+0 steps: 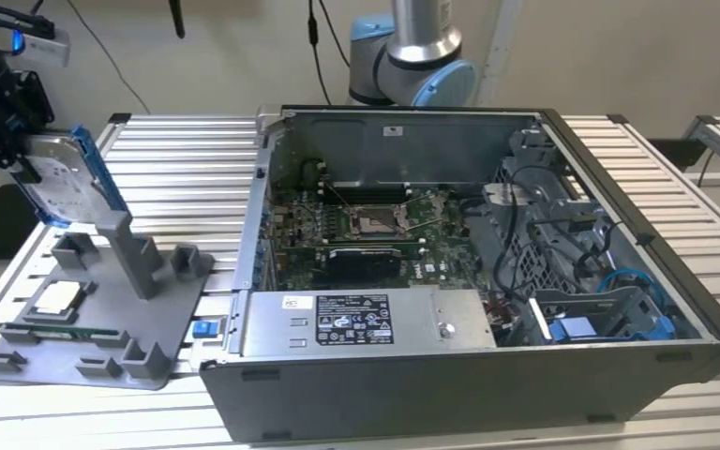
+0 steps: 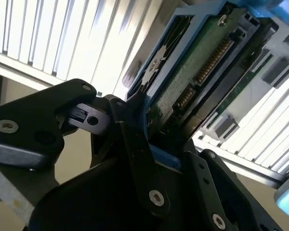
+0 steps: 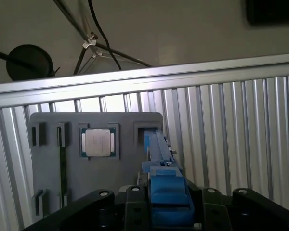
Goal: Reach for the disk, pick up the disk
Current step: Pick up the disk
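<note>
The disk [image 1: 67, 183], silver-grey in a bright blue bracket, stands on edge at the exterior view's left, above the back of the grey holder plate [image 1: 97, 347]. My gripper [image 1: 22, 155] comes down on it from above and is shut on it. In the second wrist view the black fingers [image 2: 135, 139] clamp the blue frame, and the disk's [image 2: 197, 72] green circuit-board side faces the camera. In the first wrist view the disk's blue edge [image 3: 159, 144] runs out from between my gripper [image 3: 166, 195] toward the holder plate [image 3: 53, 178].
A small square silver chip [image 1: 60, 298] [image 3: 98, 143] and a green memory stick [image 1: 60, 331] lie in the holder plate. An open computer case [image 1: 460, 281] stands on the ribbed metal table [image 1: 185, 141] to the exterior view's right. The arm's base [image 1: 411, 56] rises behind the case.
</note>
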You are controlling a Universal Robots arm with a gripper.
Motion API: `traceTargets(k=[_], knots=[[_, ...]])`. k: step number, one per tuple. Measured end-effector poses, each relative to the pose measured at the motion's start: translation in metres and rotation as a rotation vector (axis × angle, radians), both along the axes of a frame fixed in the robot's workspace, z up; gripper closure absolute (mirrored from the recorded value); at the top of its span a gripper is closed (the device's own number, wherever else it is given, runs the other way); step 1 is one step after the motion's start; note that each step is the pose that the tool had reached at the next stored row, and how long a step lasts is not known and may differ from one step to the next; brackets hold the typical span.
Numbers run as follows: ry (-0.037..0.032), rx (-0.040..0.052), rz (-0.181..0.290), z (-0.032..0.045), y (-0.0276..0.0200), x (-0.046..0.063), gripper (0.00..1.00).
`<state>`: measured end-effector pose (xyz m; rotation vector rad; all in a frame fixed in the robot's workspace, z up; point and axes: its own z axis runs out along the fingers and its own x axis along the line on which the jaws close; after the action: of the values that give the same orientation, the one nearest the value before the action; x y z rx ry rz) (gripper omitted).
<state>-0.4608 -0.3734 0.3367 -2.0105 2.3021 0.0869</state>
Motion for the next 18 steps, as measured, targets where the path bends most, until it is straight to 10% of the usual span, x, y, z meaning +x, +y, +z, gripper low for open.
traceTargets(k=[18], knots=[[-0.0039,0.0001,0.000,0.0732,0.0000,-0.001,1.00]])
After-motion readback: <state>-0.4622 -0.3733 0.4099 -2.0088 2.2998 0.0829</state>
